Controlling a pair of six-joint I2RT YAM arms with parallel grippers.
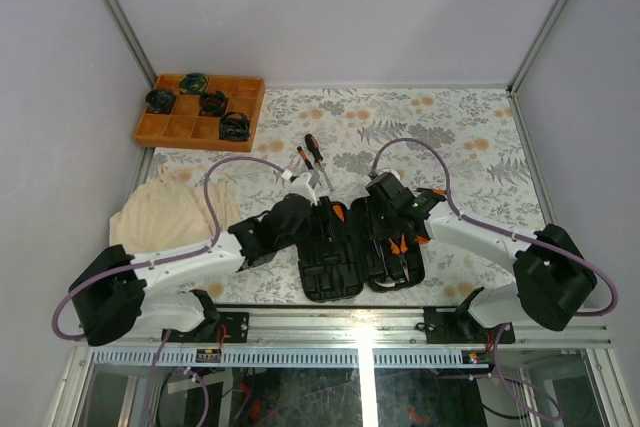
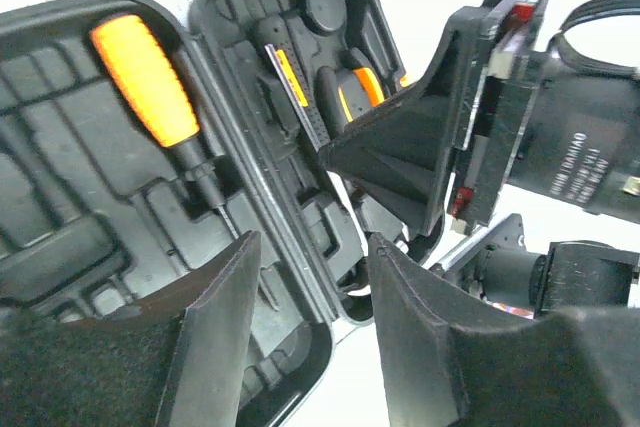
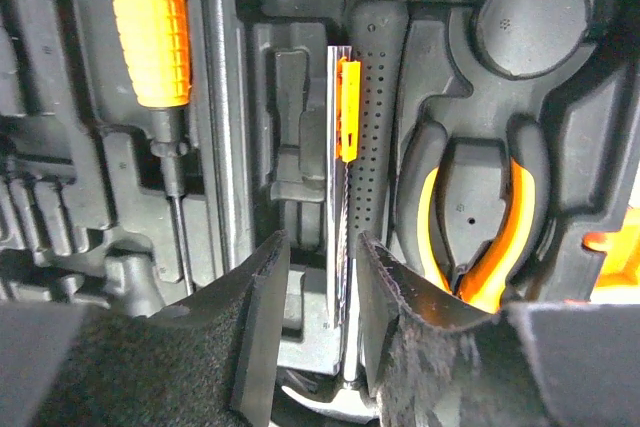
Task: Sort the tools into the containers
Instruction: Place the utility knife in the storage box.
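An orange-handled screwdriver [image 3: 150, 27] and orange-gripped pliers [image 3: 470, 247] are already seated in the black plastic hinged case [image 1: 330, 277] open at frame centre, two orange-and-black tools [image 1: 312, 150] are left on the surface [image 1: 450, 137] above it, and the jaws of left gripper [image 2: 312, 247] and right gripper [image 3: 322, 247] are parted, empty.

The left arm [image 1: 190, 259] and right arm [image 1: 478, 237] lean inward, left pincer [image 2: 310, 247] and right pincer [image 3: 320, 247] both parted.

Tool case [image 1: 330, 257]: one.
Screwdrivers: two, one [image 3: 150, 32] left of the right gripper [image 3: 322, 252], one [image 1: 313, 150] beyond the left gripper [image 2: 312, 252].
Pliers [image 3: 470, 222]: one pair.
Dotted black handle [image 3: 376, 127]: one.
Steel strip with orange slider [image 3: 346, 112]: one.
Unclear loose tool [image 1: 298, 162]: one.
Coiled items [image 1: 212, 102]: four.
Orange gridded tray [image 1: 150, 130]: one.
Cloth [image 1: 160, 215]: one.
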